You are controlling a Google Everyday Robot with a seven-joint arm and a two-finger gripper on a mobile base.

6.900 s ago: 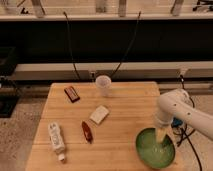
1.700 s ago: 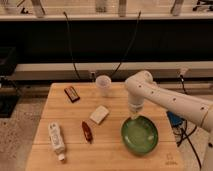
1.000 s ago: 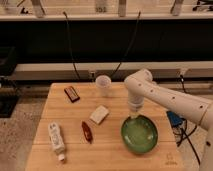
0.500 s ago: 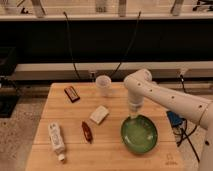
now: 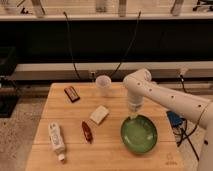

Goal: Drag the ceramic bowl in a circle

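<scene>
a robotics lab or test room is suggested: a wooden table (image 5: 60, 107) is set on a speckled floor (image 5: 17, 130), black cables (image 5: 70, 45) are hung before a dark wall, and a white robot arm (image 5: 165, 97) is seen over the table, its closed gripper (image 5: 134, 116) placed at the far rim of the ceramic bowl (image 5: 140, 135).

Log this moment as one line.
gripper: shut, at far rim | ceramic bowl: upright, table near-right | cup: behind, apart
</scene>
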